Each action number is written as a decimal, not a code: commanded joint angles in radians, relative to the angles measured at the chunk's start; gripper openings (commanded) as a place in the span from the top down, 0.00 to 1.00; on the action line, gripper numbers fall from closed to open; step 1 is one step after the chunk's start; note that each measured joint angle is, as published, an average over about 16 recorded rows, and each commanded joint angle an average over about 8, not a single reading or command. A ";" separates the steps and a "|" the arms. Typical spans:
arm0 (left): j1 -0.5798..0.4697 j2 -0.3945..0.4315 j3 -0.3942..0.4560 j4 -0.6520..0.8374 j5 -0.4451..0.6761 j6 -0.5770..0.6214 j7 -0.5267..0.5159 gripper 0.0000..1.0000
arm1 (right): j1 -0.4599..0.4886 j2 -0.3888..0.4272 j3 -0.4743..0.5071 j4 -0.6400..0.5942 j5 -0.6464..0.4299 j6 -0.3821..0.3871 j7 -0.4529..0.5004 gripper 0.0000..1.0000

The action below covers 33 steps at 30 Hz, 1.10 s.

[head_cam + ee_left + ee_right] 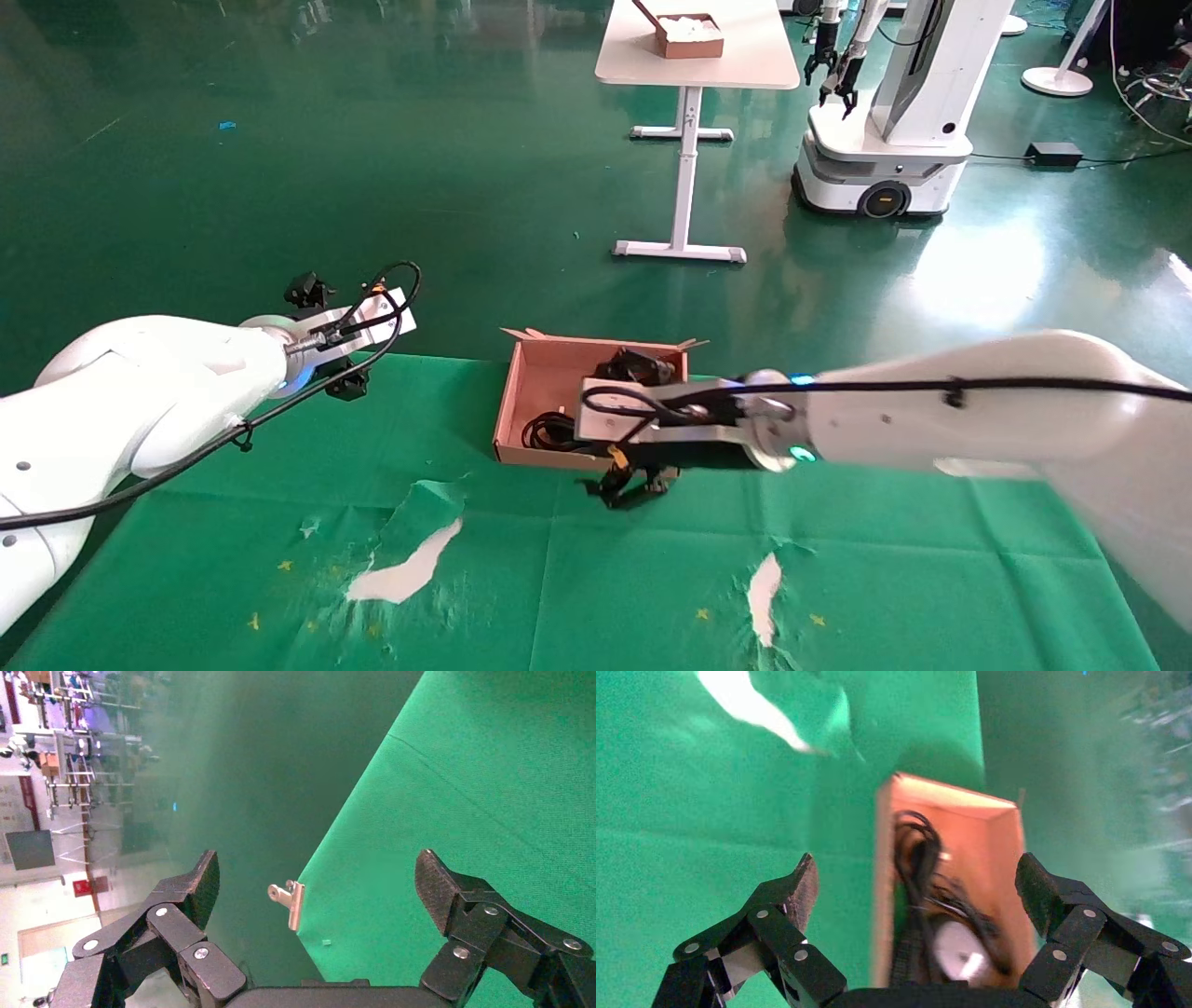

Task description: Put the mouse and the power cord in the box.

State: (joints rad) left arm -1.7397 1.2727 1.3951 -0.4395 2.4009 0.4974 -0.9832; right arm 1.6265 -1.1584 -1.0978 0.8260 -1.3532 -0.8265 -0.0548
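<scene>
Brown cardboard box [540,391] already cradling power cord [549,433] and mouse [954,948], hence right gripper [916,896] hovering above spread and empty, left gripper [316,888] parked wide, idle.

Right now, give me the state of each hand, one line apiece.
Left hand: open, holding nothing, at the table's far left edge.
Right hand: open, holding nothing, by the box.

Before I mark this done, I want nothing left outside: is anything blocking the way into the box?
Nothing visible does. The box is open-topped, and black cabling already lies inside. The right pincer hovers open at its near edge; the left pincer waits open, away to the side.
</scene>
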 commanded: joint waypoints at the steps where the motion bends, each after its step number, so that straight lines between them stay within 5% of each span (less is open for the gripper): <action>1: 0.000 0.000 0.000 0.000 0.000 0.000 0.000 0.00 | -0.026 0.026 0.039 0.022 0.029 -0.032 0.011 0.00; 22: 0.004 -0.004 -0.006 -0.005 -0.009 0.006 0.004 0.00 | -0.296 0.293 0.438 0.245 0.333 -0.358 0.130 0.00; 33: 0.104 -0.103 -0.174 -0.132 -0.260 0.155 0.124 0.00 | -0.437 0.433 0.647 0.362 0.492 -0.529 0.192 0.00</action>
State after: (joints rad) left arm -1.6356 1.1693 1.2210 -0.5714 2.1401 0.6531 -0.8592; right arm 1.1896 -0.7253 -0.4503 1.1886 -0.8605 -1.3561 0.1371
